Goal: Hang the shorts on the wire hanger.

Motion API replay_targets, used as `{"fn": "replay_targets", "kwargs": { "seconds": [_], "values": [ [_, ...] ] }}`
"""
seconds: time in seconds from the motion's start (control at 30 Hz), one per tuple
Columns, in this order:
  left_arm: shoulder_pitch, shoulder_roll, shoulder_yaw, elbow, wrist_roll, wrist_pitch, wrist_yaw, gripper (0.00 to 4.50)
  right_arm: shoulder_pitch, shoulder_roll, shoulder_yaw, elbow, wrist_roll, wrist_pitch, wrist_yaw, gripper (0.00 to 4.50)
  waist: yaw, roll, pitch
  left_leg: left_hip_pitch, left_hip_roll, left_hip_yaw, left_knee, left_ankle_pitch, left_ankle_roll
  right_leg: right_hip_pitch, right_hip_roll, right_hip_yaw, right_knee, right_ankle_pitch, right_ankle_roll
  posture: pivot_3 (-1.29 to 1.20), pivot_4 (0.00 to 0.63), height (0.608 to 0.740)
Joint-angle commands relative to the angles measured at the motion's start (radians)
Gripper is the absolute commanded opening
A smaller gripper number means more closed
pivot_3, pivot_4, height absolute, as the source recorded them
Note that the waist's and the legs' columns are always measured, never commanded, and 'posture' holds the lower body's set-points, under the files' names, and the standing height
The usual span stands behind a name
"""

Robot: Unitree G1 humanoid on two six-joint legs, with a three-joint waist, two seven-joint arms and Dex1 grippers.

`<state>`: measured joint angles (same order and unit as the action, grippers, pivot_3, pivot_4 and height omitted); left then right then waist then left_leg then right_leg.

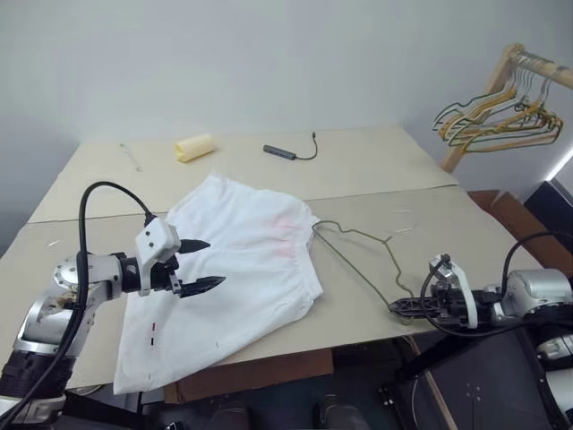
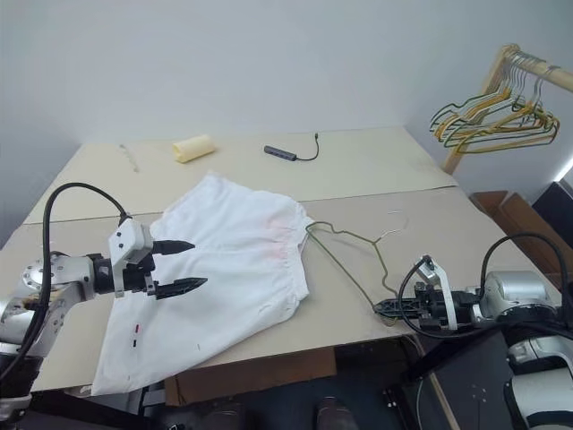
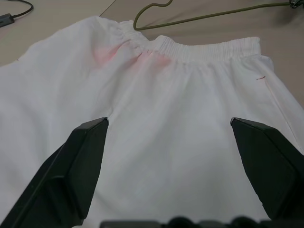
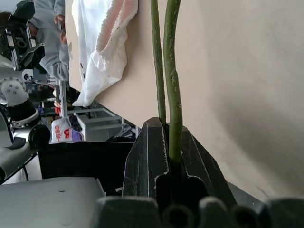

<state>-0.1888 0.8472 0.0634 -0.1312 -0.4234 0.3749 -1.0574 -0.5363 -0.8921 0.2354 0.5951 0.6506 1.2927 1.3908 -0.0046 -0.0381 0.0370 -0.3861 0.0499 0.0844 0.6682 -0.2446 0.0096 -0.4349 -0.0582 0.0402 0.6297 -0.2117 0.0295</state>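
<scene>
Pinching the hanger in my right gripper, left gripper spread above the shorts, which lie unhung on the table.

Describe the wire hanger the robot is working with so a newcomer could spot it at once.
On the table, look just right of the shorts: the wire hanger lies flat, one end at the waistband, the other pinched in the right gripper at the near edge. It is single and dark olive, unlike the yellowish bunch on the rack.
</scene>
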Motion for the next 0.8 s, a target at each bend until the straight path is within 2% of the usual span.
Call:
{"fn": "replay_targets", "kwargs": {
  "seconds": [0.03, 0.8],
  "values": [
    [-0.007, 0.000, 0.032, -0.027, -0.007, -0.003, 0.007, 4.48, -0.016, 0.005, -0.022, 0.005, -0.005, -0.010, 0.039, 0.00, 0.003, 0.000, 0.000, 0.000, 0.000, 0.000, 0.000, 0.000, 0.000, 0.000, 0.000, 0.000, 0.000, 0.000, 0.000, 0.06, 0.000, 0.740],
    [-0.032, -0.013, 0.020, -0.002, -0.007, -0.013, -0.007, 4.48, 0.061, 0.014, -0.113, -0.028, 0.004, 0.027, 0.024, 0.00, 0.010, 0.000, 0.000, 0.000, 0.000, 0.000, 0.004, 0.000, 0.000, 0.000, 0.000, 0.000, 0.002, 0.001, 0.000, 0.03, 0.000, 0.740]
  ]
}}
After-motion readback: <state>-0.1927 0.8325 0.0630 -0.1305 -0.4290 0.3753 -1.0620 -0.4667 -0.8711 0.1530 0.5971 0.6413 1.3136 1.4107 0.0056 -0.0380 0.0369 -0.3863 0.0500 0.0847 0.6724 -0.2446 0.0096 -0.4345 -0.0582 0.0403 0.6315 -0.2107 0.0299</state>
